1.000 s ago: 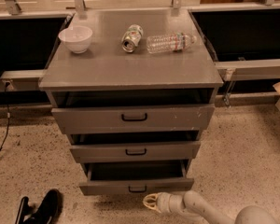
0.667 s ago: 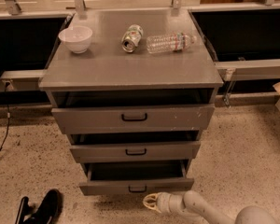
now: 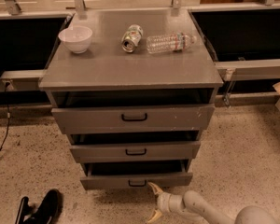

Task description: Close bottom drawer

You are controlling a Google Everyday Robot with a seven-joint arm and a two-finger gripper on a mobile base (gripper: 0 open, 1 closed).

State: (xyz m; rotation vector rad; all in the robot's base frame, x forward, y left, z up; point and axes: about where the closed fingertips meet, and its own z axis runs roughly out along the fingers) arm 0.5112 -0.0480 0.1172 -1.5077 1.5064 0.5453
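The bottom drawer (image 3: 107, 181) is the lowest of three grey drawers in the cabinet. It stands pulled out a little, with a dark gap above its short front panel and a small black handle (image 3: 137, 183) at the centre. My gripper (image 3: 152, 202) is low on the floor just right of and below that handle. It is open and empty, and its fingers point left. The upper fingertip (image 3: 153, 187) is at the lower edge of the drawer front; I cannot tell whether it touches.
The middle drawer (image 3: 135, 150) and top drawer (image 3: 133, 118) also stand slightly out. On the cabinet top (image 3: 130, 71) are a white bowl (image 3: 75, 38), a tipped can (image 3: 131, 37) and a lying plastic bottle (image 3: 170, 42). A black object (image 3: 39, 209) lies on the floor at lower left.
My gripper's fingers stand wider apart than before. The arm has stayed in nearly the same place. The bottom drawer front looks slightly further in.
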